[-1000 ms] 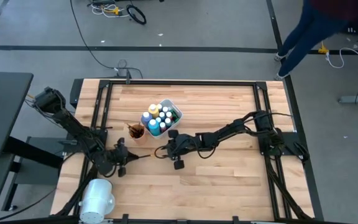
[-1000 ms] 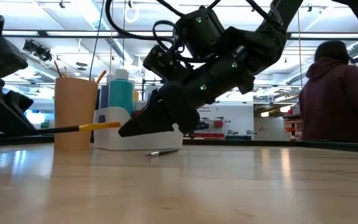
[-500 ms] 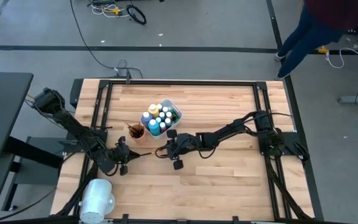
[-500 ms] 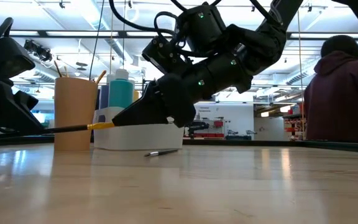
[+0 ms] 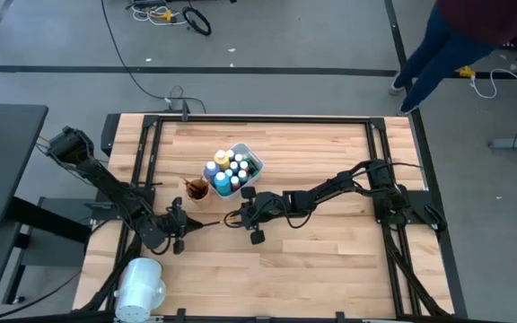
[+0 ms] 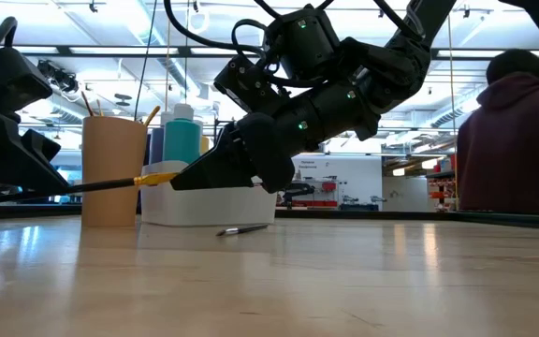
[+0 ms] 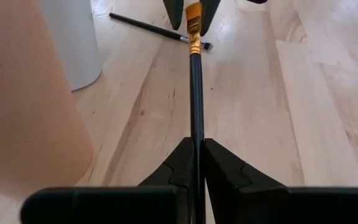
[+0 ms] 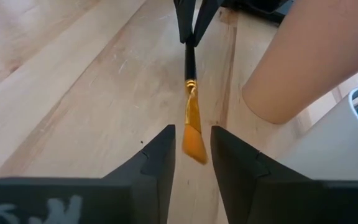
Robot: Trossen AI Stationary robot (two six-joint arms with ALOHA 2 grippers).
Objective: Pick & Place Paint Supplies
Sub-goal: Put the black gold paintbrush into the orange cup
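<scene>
Left gripper (image 7: 197, 163) had its jaws clamped on the dark handle of a brush (image 7: 195, 93), holding it level just above the table (image 5: 330, 260), near the tan cup (image 6: 113, 168). The yellow bristle end sat between the right gripper's (image 8: 191, 151) parted jaws, not pinched. A second brush (image 6: 242, 227) lay flat on the table by the tub (image 5: 253, 161). Paint bottles (image 5: 229, 170) stood in the tub.
</scene>
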